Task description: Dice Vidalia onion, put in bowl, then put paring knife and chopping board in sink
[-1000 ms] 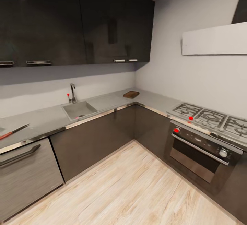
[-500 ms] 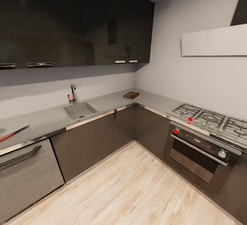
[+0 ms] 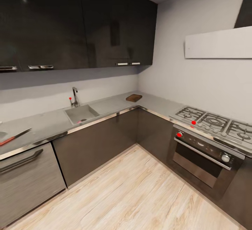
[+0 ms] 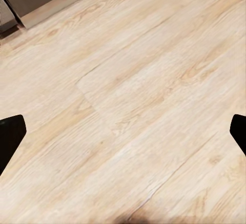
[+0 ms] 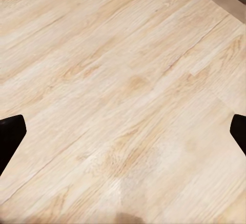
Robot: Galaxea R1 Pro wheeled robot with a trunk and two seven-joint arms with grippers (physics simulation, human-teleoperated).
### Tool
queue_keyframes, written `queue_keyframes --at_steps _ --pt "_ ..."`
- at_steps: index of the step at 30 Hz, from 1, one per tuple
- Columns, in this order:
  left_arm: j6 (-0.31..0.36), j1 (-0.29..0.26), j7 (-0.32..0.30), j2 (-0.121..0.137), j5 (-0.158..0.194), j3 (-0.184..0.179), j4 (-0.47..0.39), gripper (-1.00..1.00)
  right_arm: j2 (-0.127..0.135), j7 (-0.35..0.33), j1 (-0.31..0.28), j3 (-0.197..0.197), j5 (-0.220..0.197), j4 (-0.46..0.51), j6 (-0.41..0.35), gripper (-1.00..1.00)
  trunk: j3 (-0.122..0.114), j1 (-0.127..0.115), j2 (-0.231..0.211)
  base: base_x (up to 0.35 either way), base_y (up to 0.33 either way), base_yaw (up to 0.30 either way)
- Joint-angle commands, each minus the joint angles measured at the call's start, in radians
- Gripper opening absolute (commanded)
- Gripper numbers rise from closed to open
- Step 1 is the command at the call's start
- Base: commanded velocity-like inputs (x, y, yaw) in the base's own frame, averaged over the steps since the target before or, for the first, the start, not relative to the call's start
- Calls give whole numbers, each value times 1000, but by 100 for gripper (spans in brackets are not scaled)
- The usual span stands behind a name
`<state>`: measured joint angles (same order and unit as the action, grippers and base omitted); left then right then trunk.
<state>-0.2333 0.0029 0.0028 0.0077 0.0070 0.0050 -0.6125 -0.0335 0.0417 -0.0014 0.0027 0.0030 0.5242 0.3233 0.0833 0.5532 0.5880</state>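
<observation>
the sink (image 3: 81,113) lies at about 11 o'clock from the robot, well apart across the floor (image 3: 140,191), with the paring knife (image 3: 14,136) at 10 and the chopping board (image 3: 134,97) at 12. left gripper (image 4: 123,131) and right gripper (image 5: 123,131) hang wide apart, empty. neither arm is clearly nearer.

On the countertop (image 3: 49,123), paring knife (image 3: 14,136) left of sink (image 3: 82,113), chopping board (image 3: 134,97) seemingly right.

Sink (image 3: 81,113) contents too small to tell; paring knife (image 3: 14,136) handle cut off at edge.
</observation>
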Motion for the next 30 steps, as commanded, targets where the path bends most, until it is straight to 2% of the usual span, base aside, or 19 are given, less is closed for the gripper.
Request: queue_keyframes --at_steps 1,27,30 --pt "-1 0 0 0 1 0 -1 100 0 3 0 0 0 0 2 100 -2 -4 -6 0 0 0" --pt "-1 0 0 0 1 0 0 100 0 4 0 1 0 0 2 100 -83 -103 -188 0 0 0" --pt "-1 0 0 0 1 0 0 100 0 4 0 1 1 0 2 100 -83 -103 -188 0 0 0"
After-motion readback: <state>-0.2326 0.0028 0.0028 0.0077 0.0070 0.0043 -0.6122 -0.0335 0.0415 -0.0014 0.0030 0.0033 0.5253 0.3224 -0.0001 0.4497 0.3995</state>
